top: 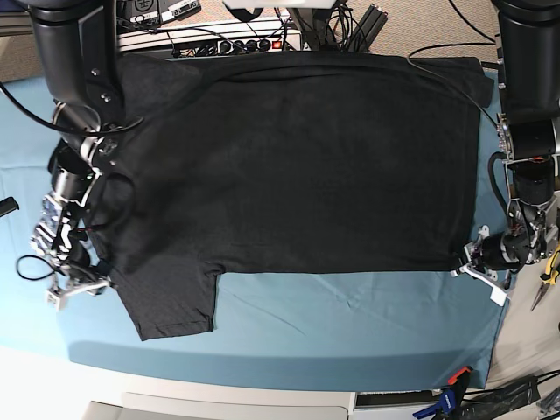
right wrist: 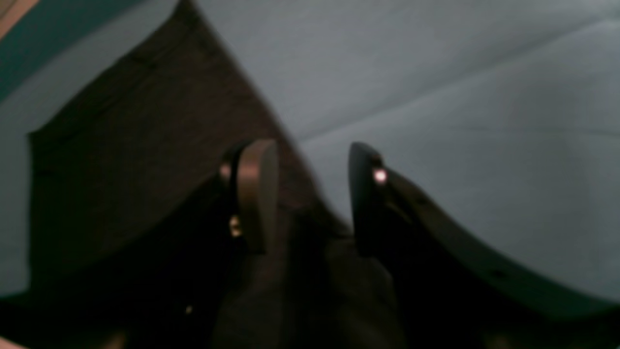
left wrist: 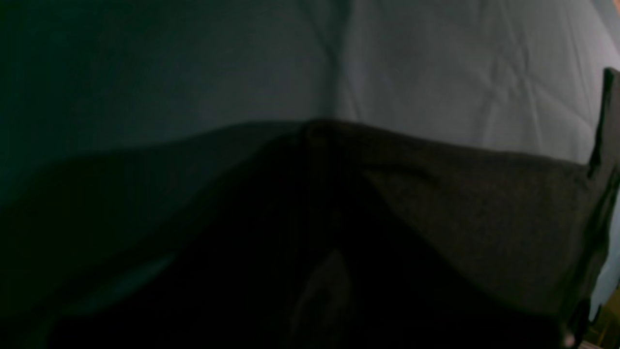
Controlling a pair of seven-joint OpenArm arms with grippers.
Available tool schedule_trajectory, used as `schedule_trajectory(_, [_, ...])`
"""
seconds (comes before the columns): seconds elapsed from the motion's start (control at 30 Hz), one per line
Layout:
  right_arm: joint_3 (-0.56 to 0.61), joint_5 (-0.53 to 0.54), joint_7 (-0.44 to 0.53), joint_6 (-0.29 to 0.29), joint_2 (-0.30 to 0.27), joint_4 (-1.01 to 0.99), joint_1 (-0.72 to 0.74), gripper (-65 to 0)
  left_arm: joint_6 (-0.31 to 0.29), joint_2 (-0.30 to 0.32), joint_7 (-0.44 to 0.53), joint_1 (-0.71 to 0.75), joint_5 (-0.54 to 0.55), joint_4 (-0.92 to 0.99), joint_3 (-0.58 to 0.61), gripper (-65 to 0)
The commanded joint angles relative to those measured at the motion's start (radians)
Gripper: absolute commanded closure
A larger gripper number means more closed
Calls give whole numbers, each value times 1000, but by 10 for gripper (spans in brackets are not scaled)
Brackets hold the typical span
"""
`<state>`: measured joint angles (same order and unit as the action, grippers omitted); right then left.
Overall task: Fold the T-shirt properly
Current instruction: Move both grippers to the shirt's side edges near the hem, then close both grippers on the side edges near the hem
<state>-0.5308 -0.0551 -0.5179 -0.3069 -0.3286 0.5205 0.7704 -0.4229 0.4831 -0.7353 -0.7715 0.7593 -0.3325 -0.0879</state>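
Note:
The black T-shirt (top: 297,166) lies spread flat, plain side up, on the teal table cloth (top: 350,324). One short sleeve (top: 171,306) points toward the front left. My right gripper (top: 79,284) is at the shirt's left edge beside that sleeve. In the right wrist view it (right wrist: 312,189) is open, with its fingers either side of the shirt's (right wrist: 121,160) edge. My left gripper (top: 472,267) is at the shirt's front right corner. In the left wrist view the black fabric (left wrist: 460,208) rises to a peak and hides the fingers.
Cables and a power strip (top: 219,39) run along the table's back edge. Hand tools (top: 549,271) lie off the right side. A clamp (top: 451,385) sits at the front right edge. Bare teal cloth lies in front of the shirt.

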Motion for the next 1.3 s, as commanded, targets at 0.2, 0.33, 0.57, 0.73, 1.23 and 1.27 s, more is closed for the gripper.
schedule_trajectory(0.2, [0,34,71,39,-85,-94,29,-331,-32,24,11,-35,30,-13,-4,0])
schedule_trajectory(0.33, [0,124,70,38,-63,-113,-6,-331,-32,24,11,-35,30,-13,-4,0])
schedule_trajectory(0.57, [0,225,45,-11,-11,-113,-19,-331,-32,24,10,-34,29,-13,-4,0])
schedule_trajectory(0.73, [0,246,43,-23,7,-113,-19,-331,-50,24,11,-35,29,-13,-4,0])
schedule_trajectory(1.23, [0,207,112,-175,-6,-108,-23,0,-50,25,8,-34,44,-13,-4,0])
schedule_trajectory(1.27, [0,208,113,-220,-9,-108,-23,0,-50,27,-1,-34,66,-13,-4,0])
